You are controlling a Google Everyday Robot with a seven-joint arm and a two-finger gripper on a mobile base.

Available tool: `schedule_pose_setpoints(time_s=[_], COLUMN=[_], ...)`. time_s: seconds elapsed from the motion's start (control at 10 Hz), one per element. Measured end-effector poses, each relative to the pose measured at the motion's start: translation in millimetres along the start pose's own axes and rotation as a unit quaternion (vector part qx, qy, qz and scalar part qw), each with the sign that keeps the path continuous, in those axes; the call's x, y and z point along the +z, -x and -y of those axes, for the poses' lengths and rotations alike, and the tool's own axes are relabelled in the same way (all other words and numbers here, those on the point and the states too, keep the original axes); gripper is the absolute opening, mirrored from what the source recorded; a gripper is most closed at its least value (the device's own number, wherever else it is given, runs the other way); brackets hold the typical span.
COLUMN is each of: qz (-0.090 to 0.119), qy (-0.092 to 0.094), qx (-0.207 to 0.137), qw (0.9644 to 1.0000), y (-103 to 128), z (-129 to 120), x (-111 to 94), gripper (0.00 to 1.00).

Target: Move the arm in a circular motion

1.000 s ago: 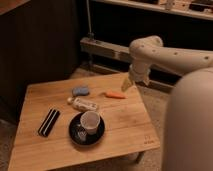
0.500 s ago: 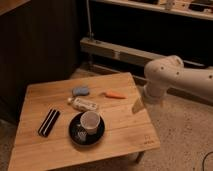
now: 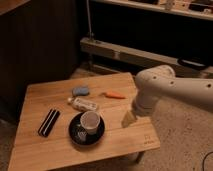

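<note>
**Q:** What bounded the working space, read from left to right?

**A:** A wooden table [image 3: 35,150] filled the left and middle. Its left edge lay close to a dark wall [image 3: 40,45]. Its near-right corner ended over a speckled floor [image 3: 182,150], which lay open to the right. A metal rail [image 3: 125,52] ran behind the table, well apart from it.

**Q:** What lay on the table?

**A:** A black bar [image 3: 48,122] lay near the left edge. Next came a dark saucer [image 3: 75,137] bearing a white cup [image 3: 90,121]. A white tube [image 3: 84,104] lay just behind the saucer, with a blue-grey pad [image 3: 80,91] behind that. An orange stick [image 3: 115,95] lay further right. The right third of the top was bare wood.

**Q:** Where was the arm?

**A:** The arm [image 3: 170,92], thick and cream-white, entered from the right edge of the view. It bent down over the table's right side.

**Q:** And the gripper?

**A:** The gripper [image 3: 128,120] hung at the arm's lower end, over the bare wood. It was right of the cup and in front of the orange stick, apart from both. Whether it was apart or together could not be told. Nothing was seen in its grasp.
</note>
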Motion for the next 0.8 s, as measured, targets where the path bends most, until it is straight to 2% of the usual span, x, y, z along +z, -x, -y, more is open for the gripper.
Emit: schedule_pose_setpoints(time_s=[0.1, 0.3, 0.4, 0.6, 0.8], qz=[-0.002, 0.003, 0.006, 0.011, 0.022], qy=[0.013, 0.033, 0.045, 0.059, 0.065], qx=[-0.031, -0.091, -0.130, -0.182, -0.243], qw=[0.9994, 0.9953, 0.9905, 0.9815, 0.9675], y=[14, 42, 58, 80, 112], z=[-27, -76, -105, -144, -189], x=[4, 7, 9, 10, 8], gripper=[0.80, 0.80, 0.80, 0.80, 0.80])
